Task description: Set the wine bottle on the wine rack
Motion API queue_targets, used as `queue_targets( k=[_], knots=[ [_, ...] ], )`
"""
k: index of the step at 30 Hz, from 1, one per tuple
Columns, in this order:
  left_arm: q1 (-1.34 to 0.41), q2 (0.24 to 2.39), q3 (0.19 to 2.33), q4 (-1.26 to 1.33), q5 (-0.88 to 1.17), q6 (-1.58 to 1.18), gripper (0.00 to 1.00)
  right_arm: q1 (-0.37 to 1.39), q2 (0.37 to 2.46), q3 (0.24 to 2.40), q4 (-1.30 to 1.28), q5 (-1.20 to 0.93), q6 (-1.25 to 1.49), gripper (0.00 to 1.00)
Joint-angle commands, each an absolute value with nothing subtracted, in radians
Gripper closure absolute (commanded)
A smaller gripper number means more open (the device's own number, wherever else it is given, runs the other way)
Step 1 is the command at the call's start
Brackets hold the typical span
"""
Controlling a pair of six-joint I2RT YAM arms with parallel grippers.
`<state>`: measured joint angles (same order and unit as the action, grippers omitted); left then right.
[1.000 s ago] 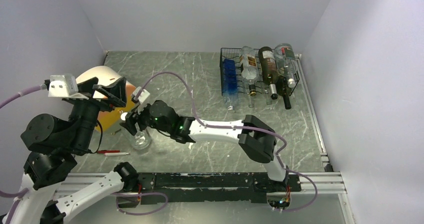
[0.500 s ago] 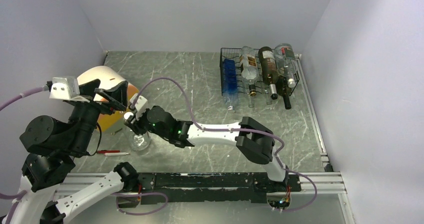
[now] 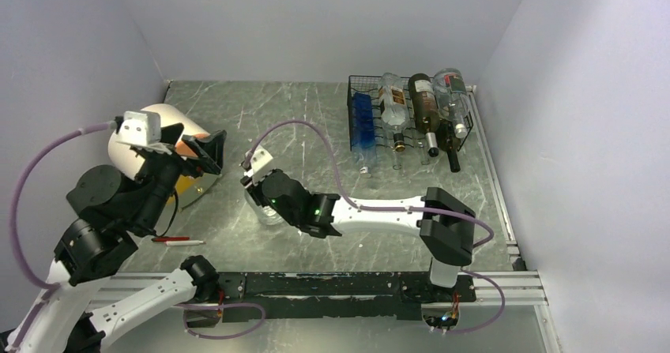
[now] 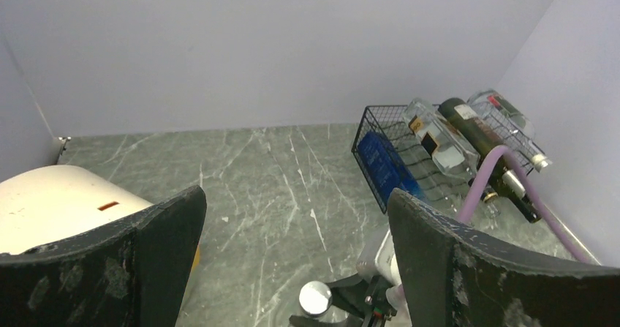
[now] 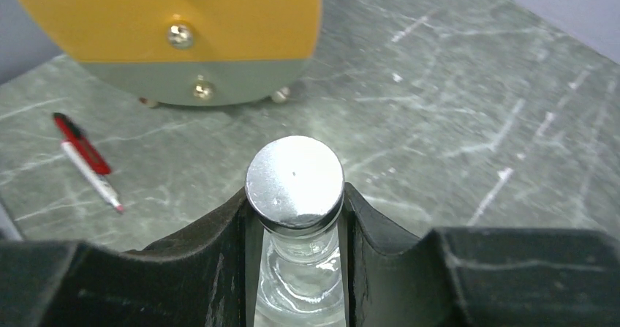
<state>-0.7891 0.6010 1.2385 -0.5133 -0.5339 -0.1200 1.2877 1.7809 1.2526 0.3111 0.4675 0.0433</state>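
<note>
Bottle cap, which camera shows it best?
The right wrist view: the silver cap fills the centre, clamped by the right gripper. The left wrist view catches it small at the bottom edge; in the top view it is too small to make out.

We see a grey-green surface (image 3: 237, 104) veined white like marble, a clear glass wine bottle (image 5: 295, 183) with a shiny silver cap, a black wire wine rack (image 3: 362, 84), a red pen, a white pen, and purple cables (image 4: 479, 181).

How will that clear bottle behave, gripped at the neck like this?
The clear glass bottle looks rigid and breakable if dropped. Smooth neck could slip, though the wider silver cap above the right gripper should catch. Round body would likely roll if laid down.
</note>
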Motion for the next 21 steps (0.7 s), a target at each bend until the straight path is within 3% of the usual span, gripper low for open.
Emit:
queue_targets(
  k=[1, 7, 11, 15, 21],
  knots=[
    [-0.791, 0.648, 1.223, -0.488, -0.503, -0.147, 0.02, 1.283, 1.678, 1.259, 0.304, 0.61, 0.061, 0.98],
    [-0.791, 0.663, 1.212, -0.448, -0.506, -0.145, 0.02, 1.264, 1.705, 1.33, 0.144, 0.594, 0.087, 0.64],
    [-0.791, 0.663, 1.218, -0.441, -0.513, -0.137, 0.02, 1.253, 1.727, 1.353, 0.098, 0.569, 0.125, 0.58],
    [-0.791, 0.657, 1.237, -0.46, -0.523, -0.132, 0.02, 1.247, 1.721, 1.349, 0.105, 0.552, 0.146, 0.42],
    [-0.791, 0.613, 1.228, -0.441, -0.521, -0.124, 0.02, 1.233, 1.732, 1.38, 0.072, 0.53, 0.167, 0.4]
  ],
)
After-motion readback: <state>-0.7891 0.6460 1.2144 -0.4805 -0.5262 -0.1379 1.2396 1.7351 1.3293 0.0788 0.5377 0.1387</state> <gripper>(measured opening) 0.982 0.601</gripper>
